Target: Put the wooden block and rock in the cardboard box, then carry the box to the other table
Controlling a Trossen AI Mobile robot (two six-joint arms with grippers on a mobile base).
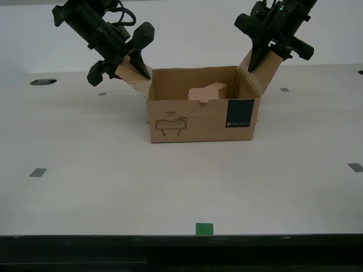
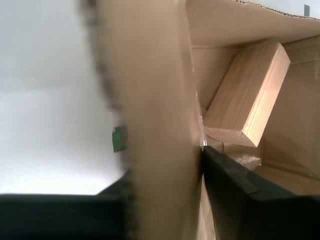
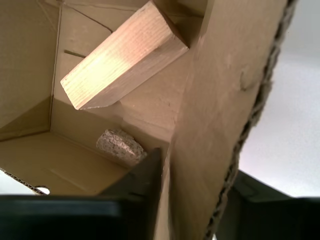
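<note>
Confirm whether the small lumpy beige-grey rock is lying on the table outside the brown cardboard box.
No: the small lumpy beige-grey rock lies inside the brown cardboard box, beneath the tilted light tan wooden block.

Pale smooth counter [image 1: 113, 170]: grey square marks [image 1: 37, 172] scattered left and right; green tape [image 1: 204, 229] at near edge; dark round hole [image 1: 43, 82] far left.
</note>
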